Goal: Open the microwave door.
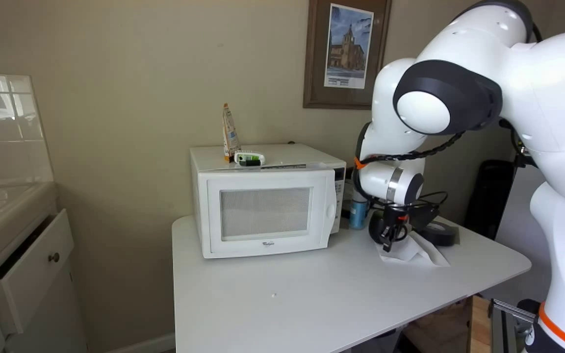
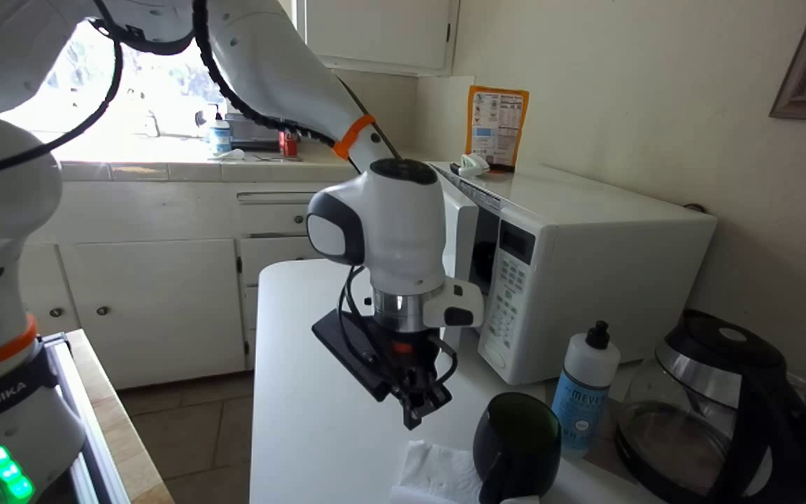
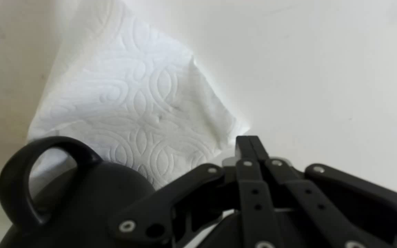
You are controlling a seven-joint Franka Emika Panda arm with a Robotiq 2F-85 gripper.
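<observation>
White table (image 1: 243, 314): microwave door (image 1: 266, 214) ajar; mug (image 2: 525, 448), paper towel (image 3: 143, 89) near claw (image 3: 249, 144).

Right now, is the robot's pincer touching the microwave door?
Apart: in an exterior view, bare table shows between the pincer and the door.

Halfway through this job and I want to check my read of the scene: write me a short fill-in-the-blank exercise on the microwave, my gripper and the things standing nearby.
1. The microwave door stands partly ____.
2. Seen from the front, the control panel is on the ____ side of the microwave.
3. The gripper is shut and holds ____.
4. In an exterior view, the blue-labelled bottle appears between the glass pot and the ____.

Missing words: open; right; nothing; mug.
</observation>
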